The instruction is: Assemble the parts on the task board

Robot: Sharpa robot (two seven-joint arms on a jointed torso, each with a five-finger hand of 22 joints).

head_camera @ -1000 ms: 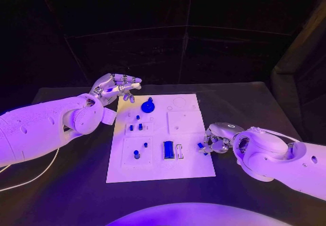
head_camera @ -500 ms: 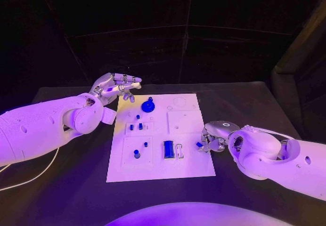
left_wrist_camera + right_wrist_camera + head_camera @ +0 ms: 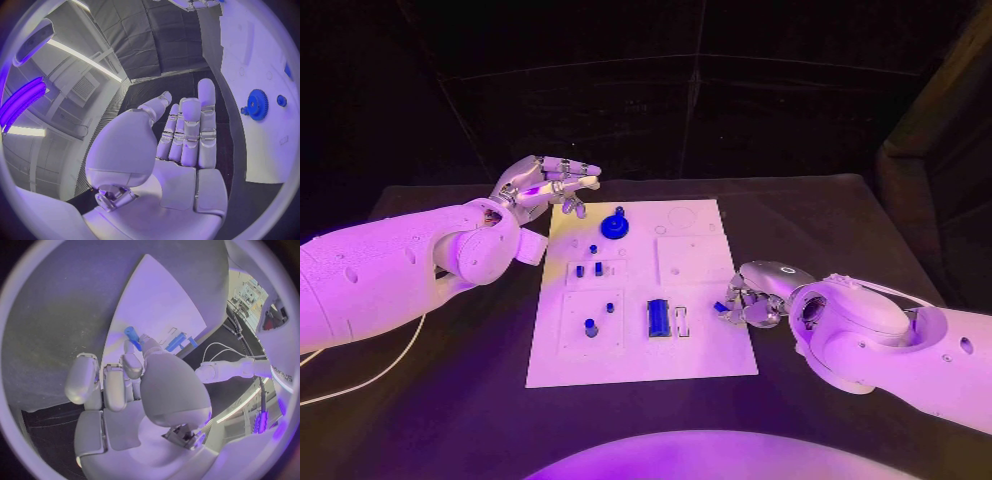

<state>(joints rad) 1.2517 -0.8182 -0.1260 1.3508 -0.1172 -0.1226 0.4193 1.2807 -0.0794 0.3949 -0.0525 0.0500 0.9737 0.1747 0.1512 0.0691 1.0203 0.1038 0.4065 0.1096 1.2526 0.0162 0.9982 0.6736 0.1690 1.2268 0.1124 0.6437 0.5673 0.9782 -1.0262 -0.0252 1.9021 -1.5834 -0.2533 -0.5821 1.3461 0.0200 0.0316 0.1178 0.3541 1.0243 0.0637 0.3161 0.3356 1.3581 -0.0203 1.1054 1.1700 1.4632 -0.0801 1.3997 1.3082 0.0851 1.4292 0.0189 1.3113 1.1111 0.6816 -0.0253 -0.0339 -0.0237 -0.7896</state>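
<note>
Fingers of the left hand (image 3: pixel 545 186) hang loosely curled and apart, holding nothing, above the task board's (image 3: pixel 640 366) far left corner, near the blue gear (image 3: pixel 615 224). At the board's right edge, the right hand (image 3: pixel 759 296) pinches a small blue part (image 3: pixel 132 335).

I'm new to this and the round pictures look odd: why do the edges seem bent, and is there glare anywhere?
Both wrist views are fisheye, so the task board edge bows. Left wrist view: bright strip lights glare. Head view: lines straight, black table dim.
</note>
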